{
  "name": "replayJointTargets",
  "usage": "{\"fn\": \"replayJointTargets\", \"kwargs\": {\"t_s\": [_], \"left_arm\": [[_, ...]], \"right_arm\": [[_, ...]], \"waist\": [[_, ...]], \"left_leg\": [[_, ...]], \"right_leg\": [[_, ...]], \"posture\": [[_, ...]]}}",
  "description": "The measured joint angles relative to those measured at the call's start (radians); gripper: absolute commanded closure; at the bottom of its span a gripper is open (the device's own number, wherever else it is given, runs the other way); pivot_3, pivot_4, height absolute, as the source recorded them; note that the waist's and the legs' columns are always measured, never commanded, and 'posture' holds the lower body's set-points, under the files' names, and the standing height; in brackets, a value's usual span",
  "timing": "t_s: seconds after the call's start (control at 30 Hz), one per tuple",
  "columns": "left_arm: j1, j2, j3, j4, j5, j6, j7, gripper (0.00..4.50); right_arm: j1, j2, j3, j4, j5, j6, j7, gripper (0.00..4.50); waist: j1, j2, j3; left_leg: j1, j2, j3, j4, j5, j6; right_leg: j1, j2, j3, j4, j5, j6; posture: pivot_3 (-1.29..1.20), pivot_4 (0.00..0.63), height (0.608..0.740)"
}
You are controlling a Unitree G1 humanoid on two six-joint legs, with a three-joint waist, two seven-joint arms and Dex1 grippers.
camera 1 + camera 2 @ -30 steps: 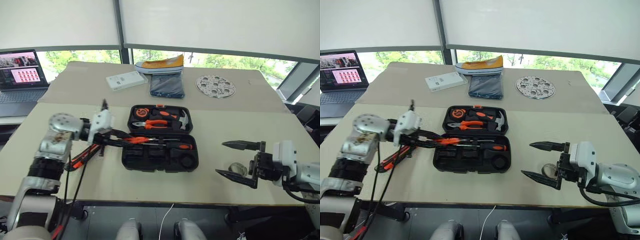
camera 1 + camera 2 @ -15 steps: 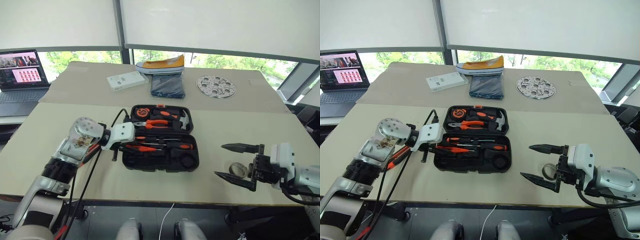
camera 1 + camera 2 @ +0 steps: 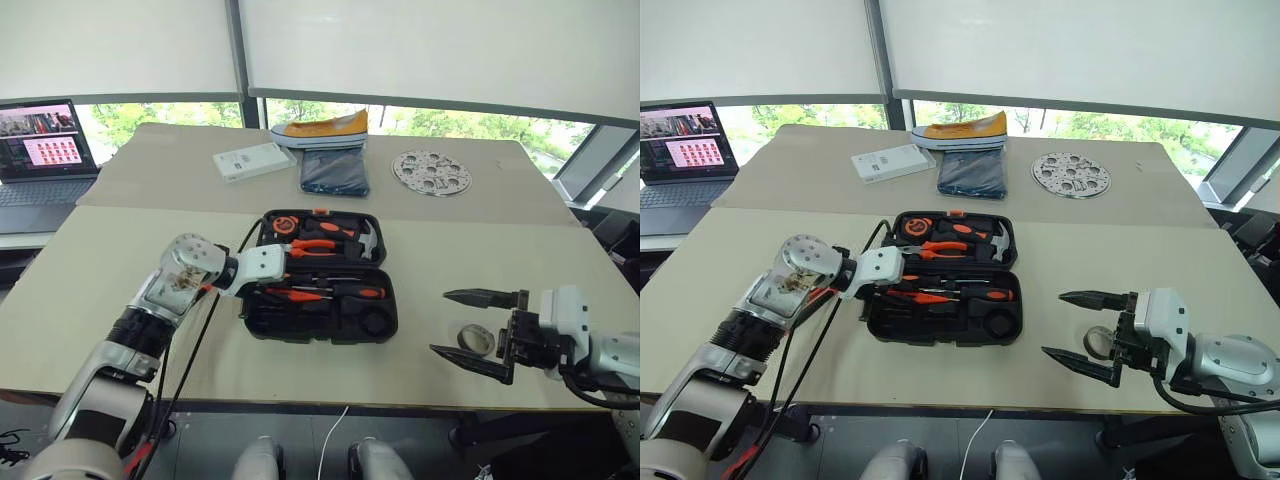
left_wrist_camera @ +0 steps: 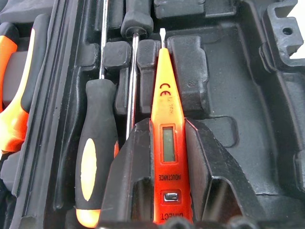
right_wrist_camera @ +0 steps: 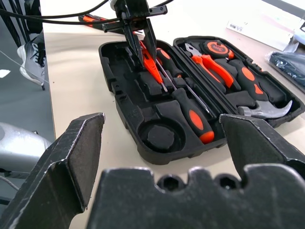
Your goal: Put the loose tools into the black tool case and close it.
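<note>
An open black tool case (image 3: 318, 300) lies on the table (image 3: 90, 260), pliers (image 3: 312, 250) and a hammer (image 3: 366, 240) seated in its far half. The left gripper (image 3: 283, 292) reaches over the case's left edge, closed on a slim orange screwdriver (image 3: 300, 295). Right of the case, the right gripper (image 3: 458, 322) hovers wide open beside a small grey tape roll (image 3: 474, 338).

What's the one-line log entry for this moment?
left claw: shut on slim orange screwdriver, over open black moulded-plastic tool case | right claw: open, idle | small grey tape roll: on table
</note>
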Motion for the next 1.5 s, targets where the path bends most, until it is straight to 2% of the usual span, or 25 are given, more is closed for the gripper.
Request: {"fn": "replayJointTargets", "kwargs": {"t_s": [0.4, 0.47, 0.63, 0.67, 0.83, 0.93, 1.17, 1.5], "left_arm": [[-0.007, 0.014, -0.025, -0.01, 0.037, 0.014, 0.001, 4.02], [-0.003, 0.012, -0.02, -0.014, 0.031, 0.03, 0.003, 3.0], [0.017, -0.028, 0.057, 0.046, -0.057, -0.067, 0.019, 1.35], [0.016, -0.029, 0.077, 0.057, -0.085, -0.098, 0.003, 0.86], [0.0, -0.029, 0.154, 0.06, -0.201, -0.061, -0.053, 0.86], [0.001, -0.039, 0.169, 0.096, -0.202, -0.089, -0.041, 1.65], [0.069, -0.081, 0.168, 0.191, -0.177, -0.185, 0.007, 4.37], [0.085, -0.08, 0.149, 0.21, -0.146, -0.248, 0.011, 4.45]], "right_arm": [[-0.002, 0.0, -0.002, -0.004, 0.001, 0.001, 0.002, 0.0], [-0.005, 0.0, -0.002, -0.003, 0.001, 0.001, 0.002, 0.0], [-0.01, 0.0, -0.002, 0.005, 0.001, 0.001, 0.015, 0.0], [-0.01, -0.002, -0.002, 0.009, 0.001, 0.001, 0.023, 0.0], [-0.011, -0.005, -0.002, 0.03, 0.001, 0.0, 0.042, 0.0], [-0.017, -0.005, -0.002, 0.039, 0.0, 0.0, 0.043, 0.0], [-0.024, -0.003, 0.001, 0.057, -0.002, 0.0, 0.045, 0.0], [-0.022, -0.003, -0.001, 0.071, -0.004, -0.001, 0.067, 0.0]], "waist": [[-0.005, 0.0, 0.0], [-0.005, 0.0, 0.0], [-0.002, 0.0, 0.0], [-0.002, 0.0, 0.0], [-0.002, 0.0, 0.0], [-0.002, 0.0, 0.0], [-0.002, 0.0, 0.0], [-0.001, 0.001, 0.0]], "left_leg": [[-0.002, 0.0, -0.001, 0.006, -0.001, 0.002], [-0.002, 0.0, -0.001, 0.007, -0.001, 0.002], [-0.003, 0.0, -0.001, 0.007, -0.001, 0.002], [-0.004, 0.0, -0.001, 0.007, -0.001, 0.002], [-0.003, 0.0, -0.001, 0.008, -0.001, 0.002], [-0.003, 0.0, -0.001, 0.008, -0.001, 0.002], [-0.003, 0.0, -0.001, 0.008, -0.001, 0.002], [-0.003, 0.0, -0.001, 0.008, -0.001, 0.002]], "right_leg": [[0.0, 0.0, 0.001, 0.002, 0.001, 0.001], [0.0, 0.0, 0.001, 0.002, 0.001, 0.001], [-0.001, 0.0, 0.0, 0.002, 0.001, 0.001], [-0.001, 0.0, 0.0, 0.002, 0.001, 0.001], [-0.001, 0.0, 0.0, 0.002, 0.001, 0.001], [0.0, 0.0, 0.0, 0.002, 0.001, 0.001], [-0.001, 0.0, 0.0, 0.002, 0.002, 0.001], [0.0, 0.0, 0.0, 0.002, 0.002, 0.002]], "posture": [[0.0, 0.15, 0.74], [0.0, 0.15, 0.74], [0.0, 0.15, 0.74], [0.0, 0.15, 0.74], [0.0, 0.15, 0.74], [0.0, 0.15, 0.74], [0.0, 0.15, 0.74], [0.0, 0.15, 0.74]]}}
